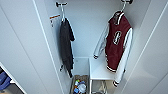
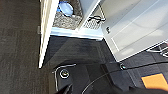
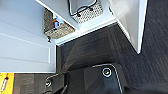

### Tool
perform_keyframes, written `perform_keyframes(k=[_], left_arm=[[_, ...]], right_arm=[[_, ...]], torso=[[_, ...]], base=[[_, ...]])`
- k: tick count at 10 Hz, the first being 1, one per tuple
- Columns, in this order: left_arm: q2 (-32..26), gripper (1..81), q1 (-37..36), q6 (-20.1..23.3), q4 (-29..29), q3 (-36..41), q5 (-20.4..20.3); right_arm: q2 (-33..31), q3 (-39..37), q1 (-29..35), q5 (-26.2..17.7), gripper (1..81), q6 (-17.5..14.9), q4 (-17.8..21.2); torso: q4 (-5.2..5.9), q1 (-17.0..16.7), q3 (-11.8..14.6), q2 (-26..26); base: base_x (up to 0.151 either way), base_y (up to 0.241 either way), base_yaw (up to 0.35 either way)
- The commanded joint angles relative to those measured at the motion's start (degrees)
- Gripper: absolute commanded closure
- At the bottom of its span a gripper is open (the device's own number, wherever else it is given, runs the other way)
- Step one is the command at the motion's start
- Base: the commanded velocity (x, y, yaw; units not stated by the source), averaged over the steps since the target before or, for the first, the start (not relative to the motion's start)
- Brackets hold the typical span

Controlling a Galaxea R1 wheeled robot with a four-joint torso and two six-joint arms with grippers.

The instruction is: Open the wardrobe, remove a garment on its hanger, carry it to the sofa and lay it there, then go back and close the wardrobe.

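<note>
The white wardrobe stands open, both doors swung wide, and I look into it in the head view. The garment, a maroon jacket with white sleeves, hangs at the right on a thin white hanger hooked on a peg. A black T-shirt hangs on a second white hanger at the left. The wrist views look down on the open doors and the wardrobe's base.
A white shelf sits below the jacket. A woven basket with small items stands on the wardrobe floor, and a second basket beside it. Dark carpet lies in front. An orange patch marks the floor.
</note>
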Motion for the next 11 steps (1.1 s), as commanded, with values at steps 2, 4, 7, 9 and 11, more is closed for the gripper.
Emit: perform_keyframes(k=[2,4,7,9,11], left_arm=[[16.57,1.0,6.02,-4.31,-3.12,-19.06,5.93],[21.23,1.0,5.94,-4.23,-3.12,-24.24,11.64],[29.67,1.0,5.94,-4.14,-2.6,-34.97,16.13],[32.93,1.0,5.94,-4.14,-2.6,-39.2,17.97],[34.68,1.0,5.76,-3.61,-2.6,-40.52,23.08]], right_arm=[[13.69,-14.5,-8.3,-0.49,1.0,0.34,1.63],[20.44,-21.07,-10.94,-2.33,1.0,-0.45,1.37],[34.07,-38.65,-14.11,-5.06,1.0,-0.89,-0.29],[40.76,-48.4,-15.26,-5.58,1.0,-1.06,-2.41],[46.56,-56.94,-15.26,-10.24,1.0,-1.15,-2.85]], torso=[[0.0,-0.02,0.0,-0.02],[0.0,-0.02,0.02,-0.02],[0.0,-0.06,0.04,-0.07],[0.0,-0.11,0.09,-0.09],[0.0,-0.13,0.09,-0.13]], base=[[0.0,0.0,0.0],[0.0,0.0,0.0],[0.0,0.0,0.0],[0.0,0.0,0.0],[0.0,0.0,0.0]])
